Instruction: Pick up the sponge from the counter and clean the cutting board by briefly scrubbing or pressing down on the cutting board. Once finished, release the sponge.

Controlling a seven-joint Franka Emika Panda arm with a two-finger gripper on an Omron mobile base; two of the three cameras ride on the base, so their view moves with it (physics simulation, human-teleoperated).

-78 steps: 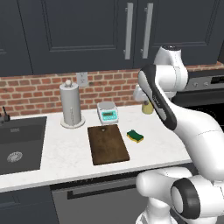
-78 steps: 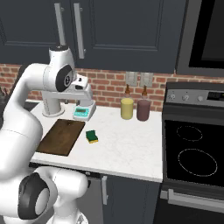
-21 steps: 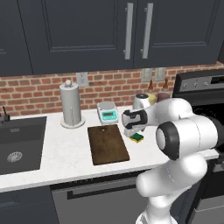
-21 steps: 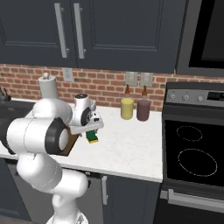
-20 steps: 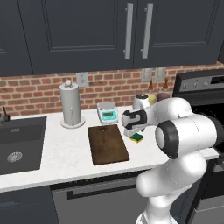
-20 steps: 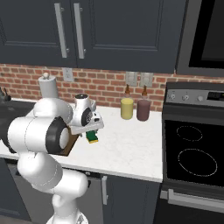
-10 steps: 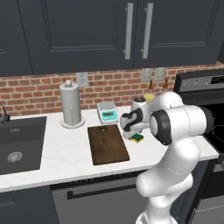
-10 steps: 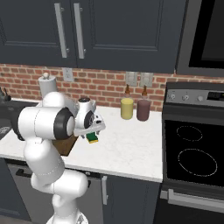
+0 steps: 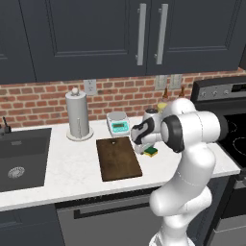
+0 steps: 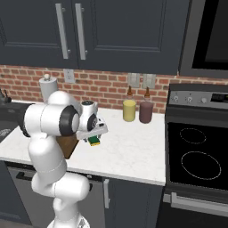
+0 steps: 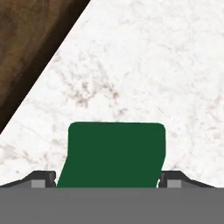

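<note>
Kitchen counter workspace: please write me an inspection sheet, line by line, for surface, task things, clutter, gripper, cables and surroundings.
Surface: white speckled stone counter, dry, no spills seen.
Task things: small yellow sponge with dark green scrub layer lies on the counter, beside the flat dark brown wooden cutting board, not on it.
Clutter: white paper towel roll on a stand; small digital kitchen scale; yellow jar and dark red jar by the brick wall.
Gripper: two-finger gripper low over the sponge, one fingertip at each side; contact cannot be judged.
Cables: nothing seen.
Surroundings: dark sink basin at left, black stove at right, dark cabinets above.
</note>
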